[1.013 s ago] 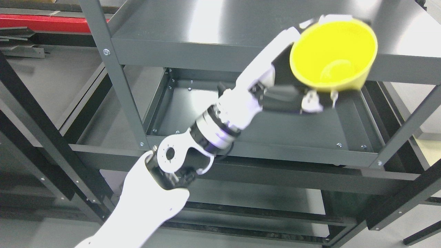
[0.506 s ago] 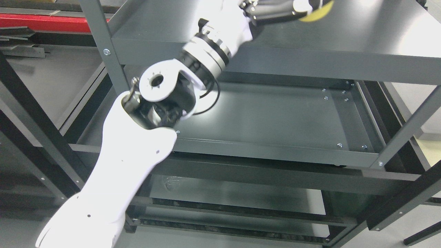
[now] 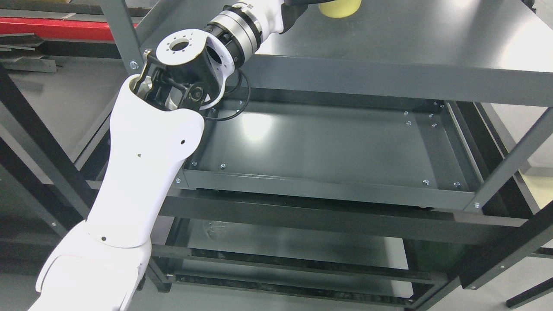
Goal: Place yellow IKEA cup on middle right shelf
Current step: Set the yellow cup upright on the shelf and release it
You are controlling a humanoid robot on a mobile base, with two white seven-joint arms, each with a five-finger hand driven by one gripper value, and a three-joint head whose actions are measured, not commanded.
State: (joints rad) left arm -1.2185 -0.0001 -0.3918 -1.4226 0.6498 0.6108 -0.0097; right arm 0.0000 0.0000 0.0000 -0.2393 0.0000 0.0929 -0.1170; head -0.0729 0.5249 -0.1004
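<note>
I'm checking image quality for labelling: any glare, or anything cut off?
Head view: bright glare patches on the top shelf and on the tray shelf below; the yellow cup is cropped by the top edge; framing stays sharp.

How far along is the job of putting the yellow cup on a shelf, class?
Done: the left arm has reached up over the upper shelf. In hand: only the bottom of the yellow cup shows at the picture's top edge, above that shelf; the hand is out of view, so release cannot be confirmed. Left: letting go and drawing the arm back.
</note>
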